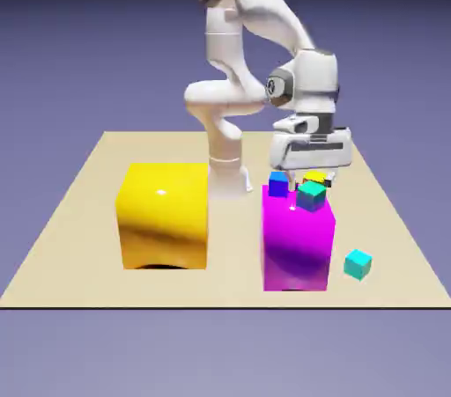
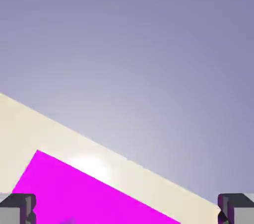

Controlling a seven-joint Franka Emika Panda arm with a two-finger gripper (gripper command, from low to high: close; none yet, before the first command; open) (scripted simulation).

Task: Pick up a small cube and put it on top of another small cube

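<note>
while the step in hand looks like the approach to a first pick-up, nothing is stacked by the fingers here. going from the exterior view's left, the big yellow block (image 1: 165, 219) stands on the table (image 1: 84, 237), well apart from the work and probably no part of it. next comes the small blue cube (image 1: 278, 184), which appears to rest at the edge of the magenta block (image 1: 297, 241). just beside it is the darker teal cube with the green top (image 1: 311, 196), and behind that a bit of a small yellow thing (image 1: 315, 177) shows, too hidden for me to tell what it rests on. the fingers (image 2: 233, 208) are spread wide with nothing between them in the hand view, and the arm (image 1: 304, 91) holds them low over the rear of the magenta block. farthest to the right, the small cyan cube (image 1: 358, 264) sits on the table, just beside the magenta block and nearer the camera.

if the cyan cube is the one to lift, the next move calls for rising clear, crossing over the magenta block toward it, turning to match its faces and coming down with the fingers open. which cube should carry it i cannot tell. travelling too low could knock the blue or teal cube off its place.
</note>
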